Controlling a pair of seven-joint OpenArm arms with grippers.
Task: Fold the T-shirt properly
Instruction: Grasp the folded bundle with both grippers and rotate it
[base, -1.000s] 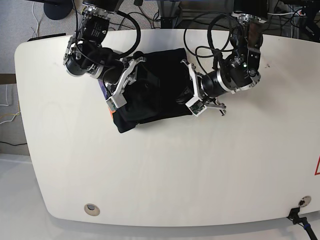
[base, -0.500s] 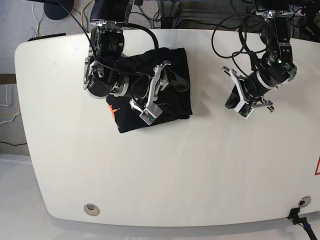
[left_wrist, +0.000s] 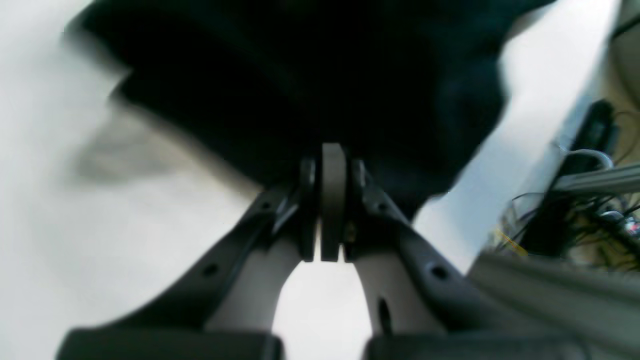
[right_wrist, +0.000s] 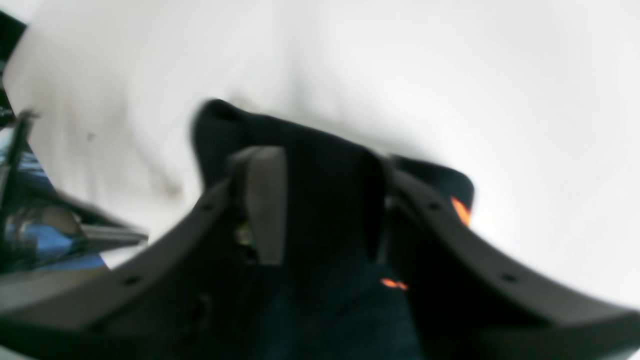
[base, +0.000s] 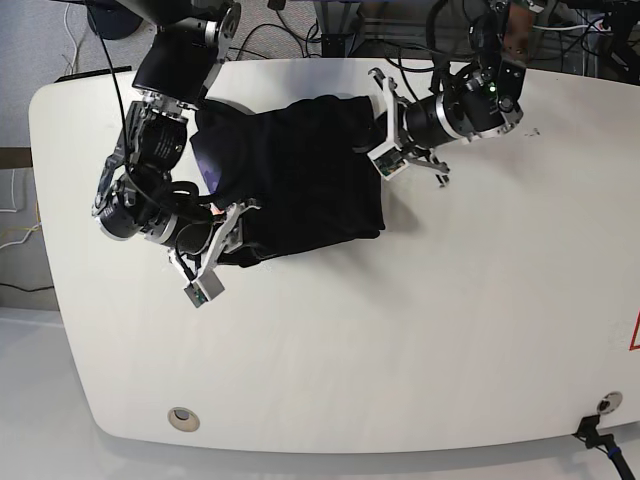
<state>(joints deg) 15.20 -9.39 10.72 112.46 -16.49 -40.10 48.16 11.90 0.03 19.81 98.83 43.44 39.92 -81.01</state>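
1. One black T-shirt (base: 295, 175) lies bunched on one white tabletop (base: 400, 330).
2. Two robot arms work at it: one right hand (base: 222, 250), one left hand (base: 385, 125).
3. Two round fittings sit near the tabletop's front edge.

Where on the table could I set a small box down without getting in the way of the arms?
The table is bare along the whole near side, below the T-shirt, and across its right end. The far side is crowded: the right gripper and the left gripper both work at the shirt's edges.
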